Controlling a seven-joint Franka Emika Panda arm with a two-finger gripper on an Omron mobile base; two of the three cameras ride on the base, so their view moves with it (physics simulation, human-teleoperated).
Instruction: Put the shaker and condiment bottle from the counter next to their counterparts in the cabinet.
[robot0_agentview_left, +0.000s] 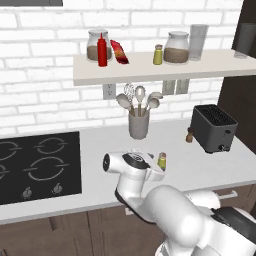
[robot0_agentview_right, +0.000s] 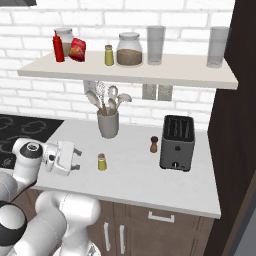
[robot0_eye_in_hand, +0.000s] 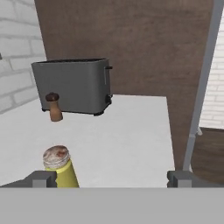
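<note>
While the shaker (robot0_agentview_right: 102, 162) stands on the counter (robot0_agentview_right: 150, 180), the gripper (robot0_agentview_right: 75, 160) hangs beside it, jaws wide. I reckon it's lining up; next it must centre, then close.

The shaker (robot0_agentview_left: 162, 160) on the counter (robot0_agentview_left: 100, 145) is partly hidden in the left base view by the robot's wrist, with just its cap and upper body seen. In the hand view its lower body (robot0_eye_in_hand: 61, 170) is cut off at the bottom, beside the left fingertip. The hob (robot0_agentview_left: 37, 165) is cut by the left edge. On the cabinet (robot0_agentview_left: 150, 70), the left glass jar (robot0_agentview_left: 95, 46) is partly covered by the condiment bottle (robot0_agentview_left: 102, 50) there. The far right glass (robot0_agentview_left: 245, 40) is clipped at the picture's edge. Any lettering on the red packet (robot0_agentview_right: 77, 49) is too small to be read.
</note>
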